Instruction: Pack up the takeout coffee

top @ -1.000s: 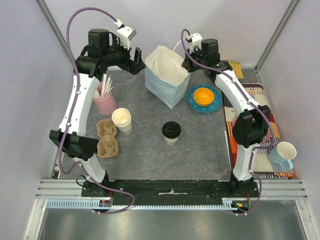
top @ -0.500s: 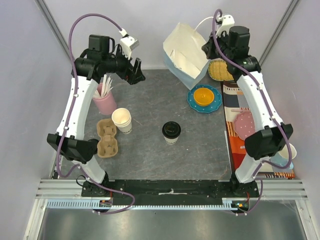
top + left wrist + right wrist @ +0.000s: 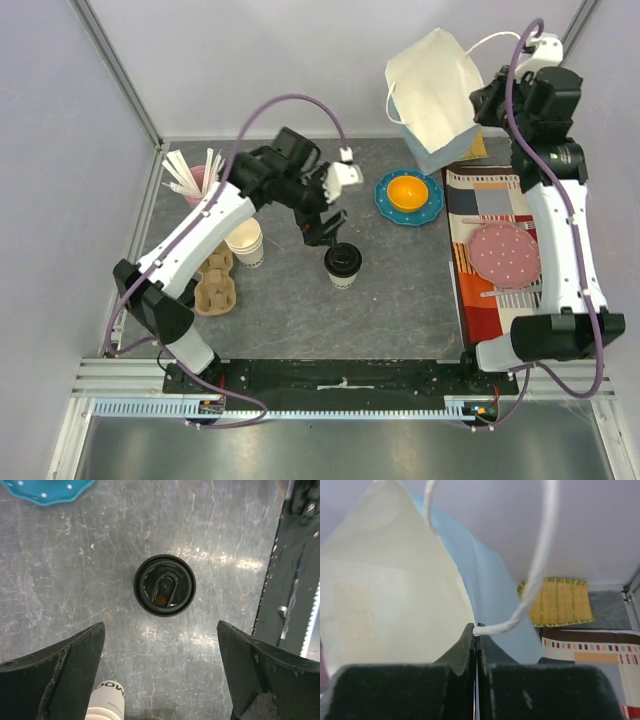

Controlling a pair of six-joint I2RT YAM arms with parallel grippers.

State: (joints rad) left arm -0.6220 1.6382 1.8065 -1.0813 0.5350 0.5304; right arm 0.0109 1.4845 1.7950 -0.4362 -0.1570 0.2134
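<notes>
**Coffee not yet picked up; bag held off the counter**

Finding 1, task item. The coffee (image 3: 342, 262) stands upright on the counter (image 3: 300, 320), near its middle and lid on. The left wrist view looks straight down on the black lid (image 3: 164, 585). Nothing touches it.

Finding 2, left arm. The left fingers (image 3: 320, 230) hang above the counter, just beyond the coffee on its far side. They are spread wide (image 3: 65, 665) and hold nothing. In the wrist view the cup sits ahead of the fingertips, roughly centred on the gap but not yet between them.

Finding 3, right arm. The right fingers (image 3: 487, 105) are closed tight (image 3: 475, 647) on the white string handle (image 3: 540, 570) of the bag (image 3: 435, 85). The bag hangs tilted in the air over the far right corner, well apart from the coffee. Which way its mouth faces cannot be told from these views.

Finding 4, surroundings. A stack of cups (image 3: 244, 240) and a carrier (image 3: 212, 275) sit to the coffee's left, apart from it.

Assessment. Packing is at an early stage. The bag is secured by its handle and the left arm is lined up over the cup, but no grasp is made. In my judgement the whole transfer remains: lower and close on the cup, lift it level, bring cup and bag together, and set the coffee inside upright.
</notes>
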